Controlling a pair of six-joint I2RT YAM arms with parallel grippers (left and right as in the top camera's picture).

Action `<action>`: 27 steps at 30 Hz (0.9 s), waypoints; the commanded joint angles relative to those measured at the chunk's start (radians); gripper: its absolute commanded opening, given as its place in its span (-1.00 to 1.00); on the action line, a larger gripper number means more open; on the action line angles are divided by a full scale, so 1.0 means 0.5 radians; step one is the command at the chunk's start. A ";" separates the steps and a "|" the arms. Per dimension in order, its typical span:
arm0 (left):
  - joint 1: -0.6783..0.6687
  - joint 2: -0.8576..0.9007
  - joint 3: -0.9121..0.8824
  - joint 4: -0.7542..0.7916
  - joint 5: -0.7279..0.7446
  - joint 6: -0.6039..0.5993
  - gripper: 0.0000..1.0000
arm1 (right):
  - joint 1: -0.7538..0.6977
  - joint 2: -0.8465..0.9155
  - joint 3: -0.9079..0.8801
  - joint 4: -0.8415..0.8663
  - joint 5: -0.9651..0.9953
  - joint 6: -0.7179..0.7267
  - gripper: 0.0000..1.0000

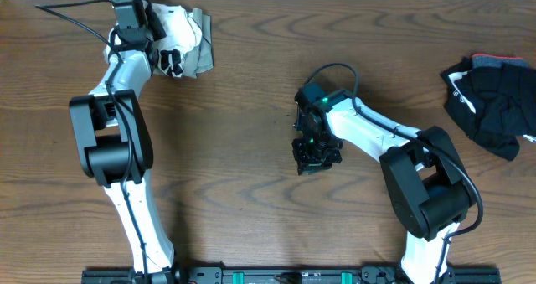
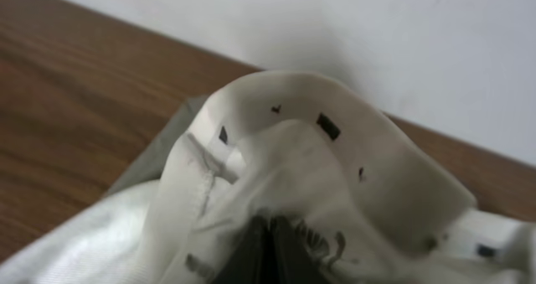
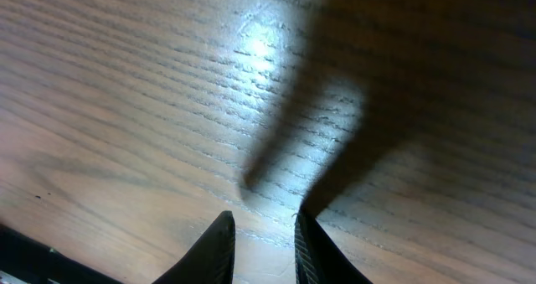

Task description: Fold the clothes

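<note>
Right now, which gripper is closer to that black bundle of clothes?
The right one. The right gripper is over the bare middle of the table, the black bundle off to its right. The left gripper is at the far-left corner, shut on the white T-shirt.

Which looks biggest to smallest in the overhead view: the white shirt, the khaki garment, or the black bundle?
1. black bundle
2. white shirt, partly hidden
3. khaki garment, only an edge showing
</note>
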 commanded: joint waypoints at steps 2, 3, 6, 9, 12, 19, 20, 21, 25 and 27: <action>-0.024 -0.320 0.002 0.027 -0.002 0.041 -0.88 | 0.016 0.054 -0.025 0.005 0.022 -0.009 -0.53; -0.033 -0.364 0.002 0.027 -0.002 0.041 -0.88 | 0.016 0.054 -0.025 0.014 0.022 -0.009 -0.53; -0.066 -0.443 0.002 0.024 0.060 0.042 -0.88 | 0.016 0.054 -0.025 0.033 0.022 -0.009 -0.53; -0.105 -0.433 0.002 0.025 0.101 0.041 -0.88 | 0.016 0.054 -0.025 0.037 0.022 -0.009 -0.52; -0.132 -0.367 0.002 0.037 0.101 0.040 -0.88 | 0.016 0.054 -0.025 0.024 0.023 -0.009 -0.53; -0.126 -0.057 0.002 0.067 0.003 0.041 -0.88 | 0.016 0.054 -0.025 0.024 0.023 -0.026 -0.51; -0.124 -0.020 0.002 0.067 -0.008 0.041 -0.88 | 0.016 0.054 -0.025 0.024 0.024 -0.027 -0.51; -0.121 0.024 0.002 0.070 -0.013 0.041 -0.88 | 0.016 0.054 -0.025 0.024 0.024 -0.033 -0.51; -0.119 0.089 0.002 0.063 -0.014 0.042 -0.88 | 0.016 0.054 -0.025 0.024 0.024 -0.034 -0.50; -0.119 0.056 0.002 0.063 -0.011 0.041 -0.88 | 0.016 0.054 -0.025 0.021 0.023 -0.033 -0.50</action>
